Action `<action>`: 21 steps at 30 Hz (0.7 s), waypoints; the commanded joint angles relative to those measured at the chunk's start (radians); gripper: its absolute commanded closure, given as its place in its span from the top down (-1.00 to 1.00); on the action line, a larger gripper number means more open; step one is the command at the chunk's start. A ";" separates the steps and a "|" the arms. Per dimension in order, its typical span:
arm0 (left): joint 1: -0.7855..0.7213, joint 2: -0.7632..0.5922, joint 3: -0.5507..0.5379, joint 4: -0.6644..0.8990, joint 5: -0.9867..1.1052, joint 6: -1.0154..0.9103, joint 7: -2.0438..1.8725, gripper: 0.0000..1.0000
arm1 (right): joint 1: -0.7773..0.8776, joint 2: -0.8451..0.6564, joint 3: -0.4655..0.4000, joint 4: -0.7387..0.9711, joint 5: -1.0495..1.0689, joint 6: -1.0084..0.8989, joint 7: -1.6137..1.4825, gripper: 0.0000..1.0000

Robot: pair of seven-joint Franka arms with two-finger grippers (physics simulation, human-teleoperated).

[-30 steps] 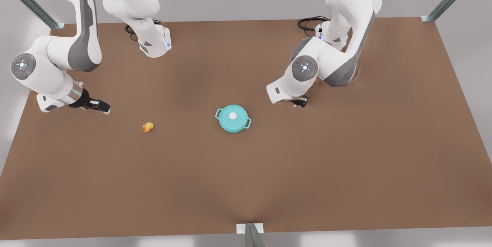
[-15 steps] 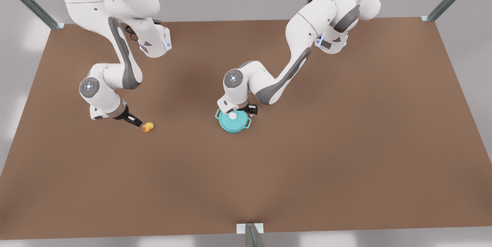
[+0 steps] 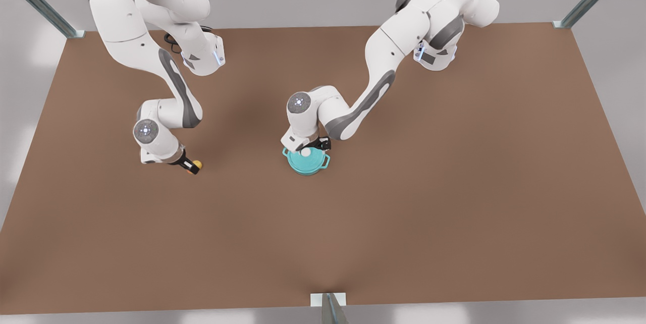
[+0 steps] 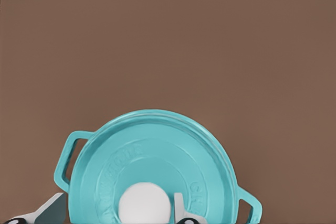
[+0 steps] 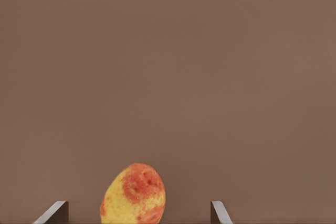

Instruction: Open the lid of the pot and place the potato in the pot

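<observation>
Both arms are glossy white jointed shells with dark grey curved panels along the links and round grey joint caps lit by small pale lights. Black cables coil at each white base. Behind the fingers sits a black gripper body; the fingertips (image 5: 219, 211) are flat, light grey blades.
</observation>
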 commanded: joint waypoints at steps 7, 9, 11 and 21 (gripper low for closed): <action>-0.002 0.000 0.000 0.001 0.011 0.013 -0.254 -0.10 | 0.027 0.056 -0.033 0.022 -0.033 0.010 0.161 1.00; 0.000 -0.006 0.001 0.007 0.010 0.010 -0.250 -0.10 | 0.029 0.063 -0.033 0.022 -0.033 0.012 0.175 1.00; 0.018 -0.017 0.015 0.037 0.010 -0.002 -0.238 -0.10 | 0.046 0.063 -0.033 0.022 -0.030 0.012 0.190 1.00; 0.308 0.111 0.037 0.072 0.008 0.203 0.098 -0.05 | 0.055 0.089 -0.034 0.028 -0.032 0.026 0.201 1.00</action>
